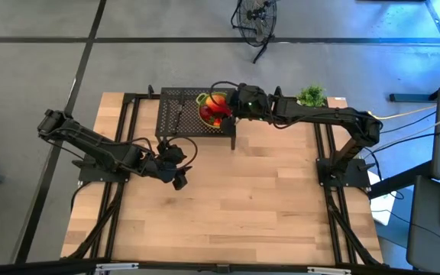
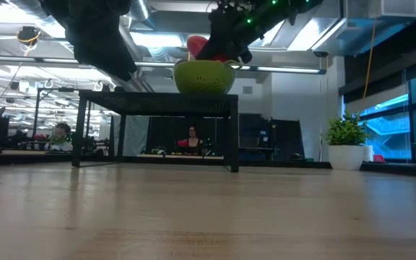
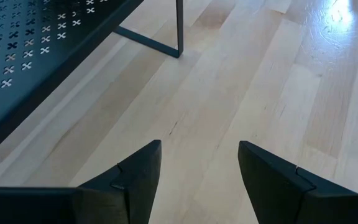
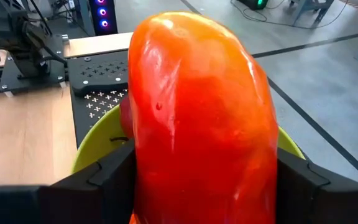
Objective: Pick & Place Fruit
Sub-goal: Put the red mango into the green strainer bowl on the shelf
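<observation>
Glossy red, the large oblong fruit [image 4: 201, 118] fills the right wrist view, standing between the right gripper's [image 4: 204, 186] two dark fingers [image 4: 104, 180], which sit against its two sides; the gripper is spread wide and closed on this piece. Directly beneath it lies the lime-green bowl [image 4: 95, 146], whose rim shows on both sides of the fruit.

In the high view the right gripper [image 1: 239, 103] is at the far centre of the table, over the right end of a black perforated rack [image 1: 176, 114]. The bowl [image 1: 204, 99] stands on that rack with red and orange-yellow fruit pieces [image 1: 215, 111] heaped in it. The low view confirms the bowl [image 2: 204, 76] rests on top of the rack [image 2: 157, 97], with the right gripper [image 2: 226, 43] just above it and red fruit [image 2: 198, 45] showing above the rim. Whether the held piece touches the fruit below cannot be determined.

The left gripper [image 1: 176, 169] waits over the wooden table [image 1: 266, 206], left of centre and nearer than the rack. In the left wrist view its fingers [image 3: 135, 180] stand parted with bare wood between them and nothing in their grasp.

A potted plant [image 1: 312, 96] stands at the far right edge of the table. Beyond the table, a person [image 2: 192, 137] is visible in the room behind.
</observation>
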### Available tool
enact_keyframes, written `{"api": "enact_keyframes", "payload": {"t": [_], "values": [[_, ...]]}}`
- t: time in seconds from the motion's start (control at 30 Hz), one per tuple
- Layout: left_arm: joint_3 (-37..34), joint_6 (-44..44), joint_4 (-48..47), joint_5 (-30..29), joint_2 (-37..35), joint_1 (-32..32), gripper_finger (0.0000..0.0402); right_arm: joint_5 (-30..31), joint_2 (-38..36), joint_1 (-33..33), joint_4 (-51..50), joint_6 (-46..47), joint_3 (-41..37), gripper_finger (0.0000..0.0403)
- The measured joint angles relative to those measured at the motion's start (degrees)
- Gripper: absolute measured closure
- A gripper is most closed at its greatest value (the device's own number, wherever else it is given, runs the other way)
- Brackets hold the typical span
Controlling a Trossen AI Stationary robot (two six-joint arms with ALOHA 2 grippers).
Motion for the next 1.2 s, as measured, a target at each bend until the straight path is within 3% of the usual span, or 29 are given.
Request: {"api": "enact_keyframes", "payload": {"t": [0.77, 1.2], "values": [[0.00, 0.00, 0.00, -0.04, 0.00, -0.01, 0.0192, 1.95, -0.02, 0.00, -1.13, -3.21, 0.00, 0.0108], [0.00, 0.00, 0.00, -0.04, 0.00, 0.00, 0.0192, 3.45, -0.02, 0.04, -0.07, -3.50, -0.02, 0.0060]]}}
